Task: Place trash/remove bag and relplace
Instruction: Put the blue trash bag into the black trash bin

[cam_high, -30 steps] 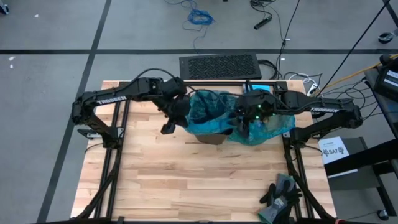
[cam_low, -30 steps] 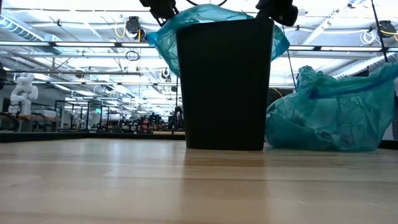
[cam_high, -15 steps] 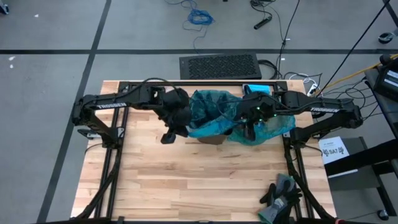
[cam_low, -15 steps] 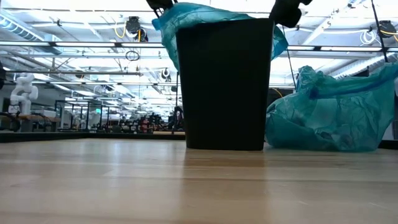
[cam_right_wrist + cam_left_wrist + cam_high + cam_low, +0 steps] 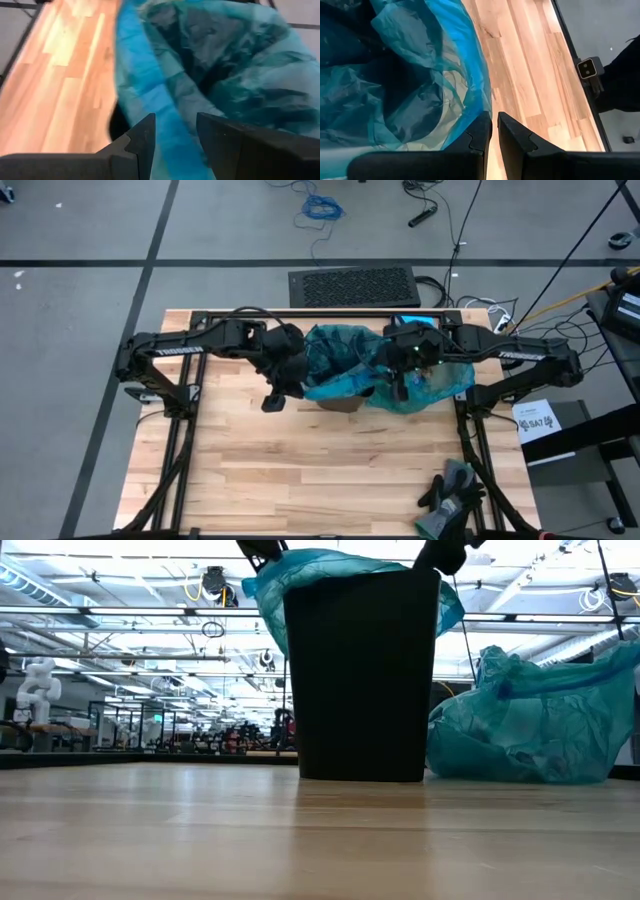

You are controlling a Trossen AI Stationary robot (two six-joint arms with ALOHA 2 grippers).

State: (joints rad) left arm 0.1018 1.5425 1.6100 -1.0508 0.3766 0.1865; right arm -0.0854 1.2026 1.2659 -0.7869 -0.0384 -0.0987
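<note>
A black bin (image 5: 360, 680) stands at mid-table, lined with a teal bag (image 5: 335, 358) whose rim is folded out over the bin's top (image 5: 300, 570). My left gripper (image 5: 494, 131) hangs at the bin's near left corner (image 5: 280, 392), its fingers shut to a slit, with the bag's rim (image 5: 475, 85) beside one finger. My right gripper (image 5: 175, 137) is open at the bin's right rim (image 5: 400, 385), its fingers on either side of the bag's folded blue edge (image 5: 172, 117). A full, bunched teal bag (image 5: 530, 720) rests on the table right of the bin. No loose trash is in view. My left gripper has the bag's rim running up to the outer side of one finger (image 5: 482, 125); bare wood shows through the slit, and I cannot tell whether it touches. My right gripper straddles the bag's folded edge from above, slanting down; I cannot tell whether either finger touches it.
Dark gloves (image 5: 450, 490) lie at the near right corner. A light-blue pack (image 5: 415, 323) sits at the far edge behind the bin. The black frame rails (image 5: 185, 440) run along both sides. Bare wood lies in front of the bin.
My left gripper has slid a little toward the table's near edge along the bin's left side, and the bag's flap hanging there has drawn in closer to the bin wall. My right gripper has rolled about its own line while staying over the right rim.
</note>
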